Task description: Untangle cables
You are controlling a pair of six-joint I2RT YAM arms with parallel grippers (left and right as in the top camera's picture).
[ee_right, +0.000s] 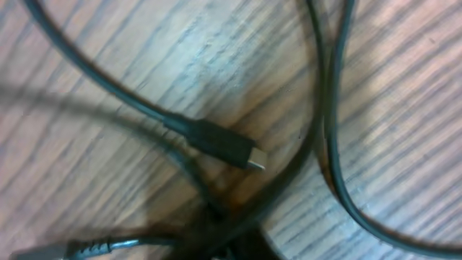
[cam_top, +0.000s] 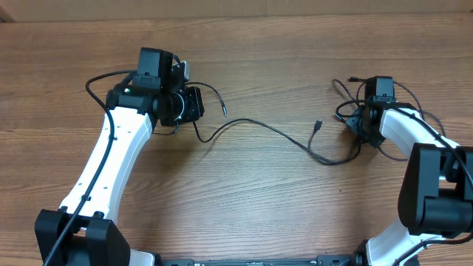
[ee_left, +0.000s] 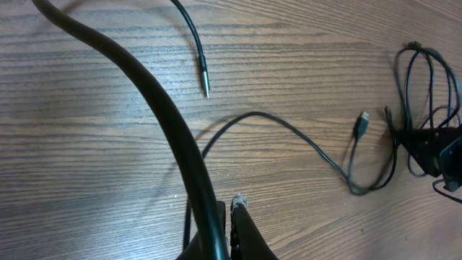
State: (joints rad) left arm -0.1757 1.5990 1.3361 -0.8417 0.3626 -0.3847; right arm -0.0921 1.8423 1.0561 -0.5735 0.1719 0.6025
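A small black plug (ee_right: pixel 220 143) lies on the wooden table (ee_right: pixel 404 94). Thin black cables (ee_right: pixel 328 108) curve just right of the plug, and one crosses below it.

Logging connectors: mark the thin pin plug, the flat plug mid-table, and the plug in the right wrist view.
pin plug (ee_left: pixel 206 83), left wrist view, metal tip.
flat plug (ee_left: pixel 360 124), left wrist view, plug body.
close-up plug (ee_right: pixel 216 142), right wrist view, black housing.

The cable tangle (cam_top: pixel 344 111) lies on the table (cam_top: pixel 259 214), under the right gripper (cam_top: pixel 360 122). Just left of the tangle lies a free plug (cam_top: pixel 316 125). One cable (ee_left: pixel 254 113) runs left from the tangle to the left gripper (cam_top: pixel 195 103).
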